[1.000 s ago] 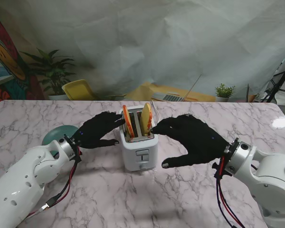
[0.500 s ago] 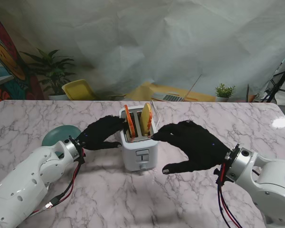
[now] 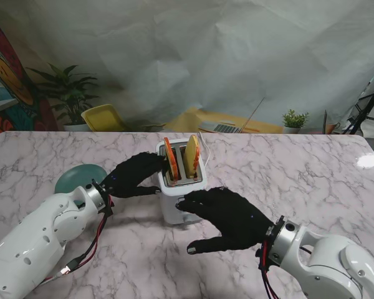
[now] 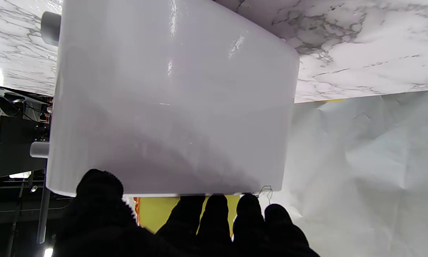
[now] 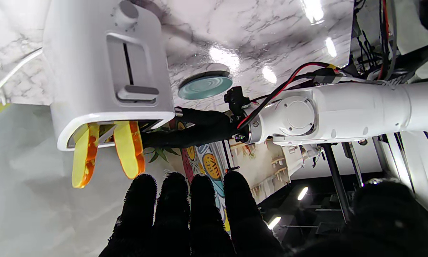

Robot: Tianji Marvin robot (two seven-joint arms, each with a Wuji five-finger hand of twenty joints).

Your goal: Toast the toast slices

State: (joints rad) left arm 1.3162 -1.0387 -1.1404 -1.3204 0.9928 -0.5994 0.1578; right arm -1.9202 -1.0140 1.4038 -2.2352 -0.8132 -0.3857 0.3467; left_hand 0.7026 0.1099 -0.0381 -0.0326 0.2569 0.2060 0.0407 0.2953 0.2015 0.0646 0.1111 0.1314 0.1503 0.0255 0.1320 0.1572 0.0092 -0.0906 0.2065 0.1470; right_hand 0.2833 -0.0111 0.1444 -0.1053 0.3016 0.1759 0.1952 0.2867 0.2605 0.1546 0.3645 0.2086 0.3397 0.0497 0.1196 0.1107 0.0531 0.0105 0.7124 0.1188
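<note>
A white toaster [image 3: 182, 187] stands mid-table with two orange-edged toast slices [image 3: 169, 159] [image 3: 192, 156] sticking up out of its slots. My left hand [image 3: 132, 175], in a black glove, reaches level toward the toaster's left side with its fingertips at the top rim; the left wrist view is filled by that side wall [image 4: 171, 100]. My right hand [image 3: 221, 215] hovers in front of the toaster, fingers spread, holding nothing. The right wrist view shows the front lever [image 5: 137, 93] at the upper end of its slot, and both slices [image 5: 85, 157] [image 5: 130, 150].
A teal plate [image 3: 75, 177] lies on the marble table [image 3: 311, 168] left of the toaster, behind my left forearm. A white cord [image 3: 206, 152] runs off the toaster's far side. Potted plants, a yellow chair and a laptop sit beyond the far edge.
My right hand has left the toaster's right top edge and swung nearer to me and leftward, now in front of the toaster. The left hand stays at the toaster's side.
</note>
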